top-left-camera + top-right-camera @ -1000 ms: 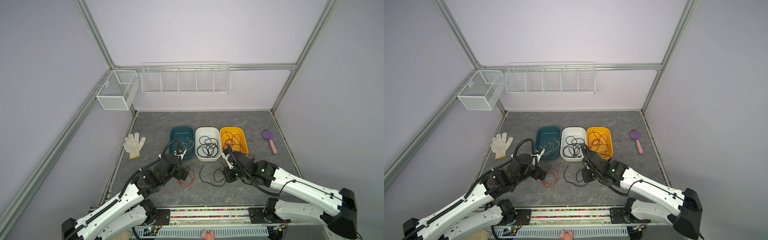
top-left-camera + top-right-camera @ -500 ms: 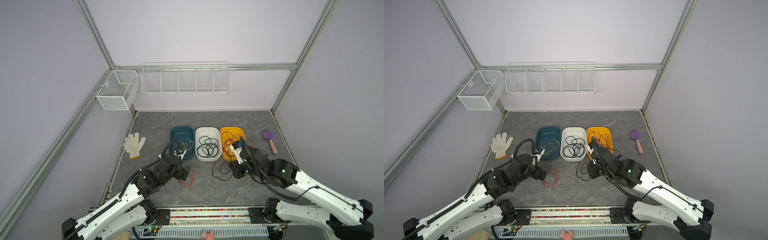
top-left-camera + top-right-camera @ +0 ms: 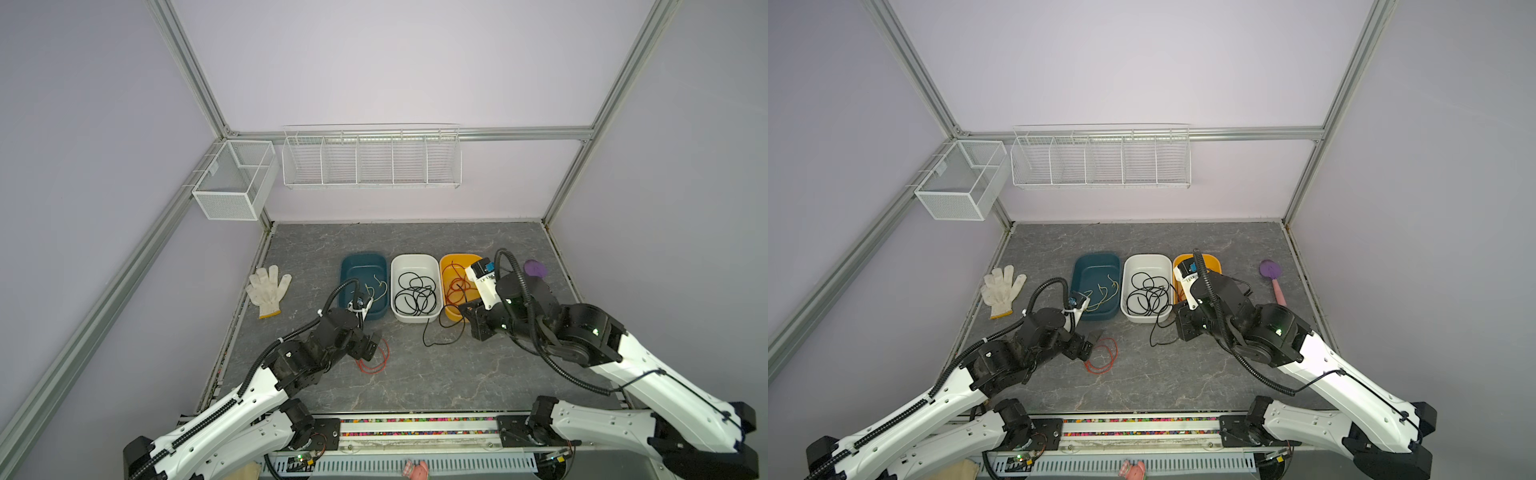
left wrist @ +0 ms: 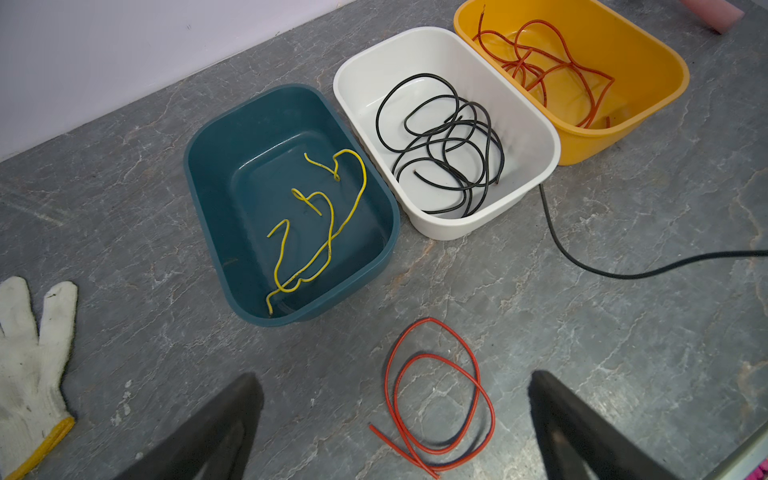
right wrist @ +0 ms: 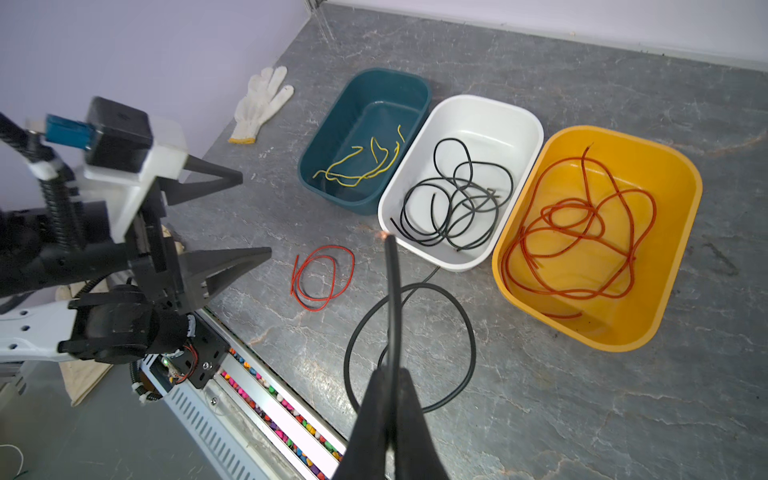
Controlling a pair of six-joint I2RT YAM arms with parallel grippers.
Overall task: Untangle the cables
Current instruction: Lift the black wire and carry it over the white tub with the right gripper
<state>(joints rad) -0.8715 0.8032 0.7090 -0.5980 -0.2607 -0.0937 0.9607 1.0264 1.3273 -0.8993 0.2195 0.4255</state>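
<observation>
My right gripper (image 5: pixel 390 372) is shut on a black cable (image 5: pixel 392 291), which stands up from the jaws and hangs in a loop down to the table in front of the white bin (image 3: pixel 415 257). In both top views that gripper (image 3: pixel 468 315) hovers by the orange bin (image 3: pixel 453 257). The left gripper (image 4: pixel 395 376) is open just above a coiled red cable (image 4: pixel 428 320) lying loose on the table. Yellow cables (image 4: pixel 328 245) lie in the teal bin (image 3: pixel 345 266), black cables (image 4: pixel 449 141) in the white bin, and red cables (image 5: pixel 582 224) in the orange bin.
A white glove (image 3: pixel 266 291) lies at the left of the table and a purple brush (image 3: pixel 1271 270) at the right. Two wire baskets (image 3: pixel 370 158) (image 3: pixel 232 183) hang on the walls. A rail with coloured beads (image 3: pixel 415 428) runs along the front edge.
The right arm has swung right and back toward the orange bin, dragging the black cable with it. The left arm and the red cable have not moved.
</observation>
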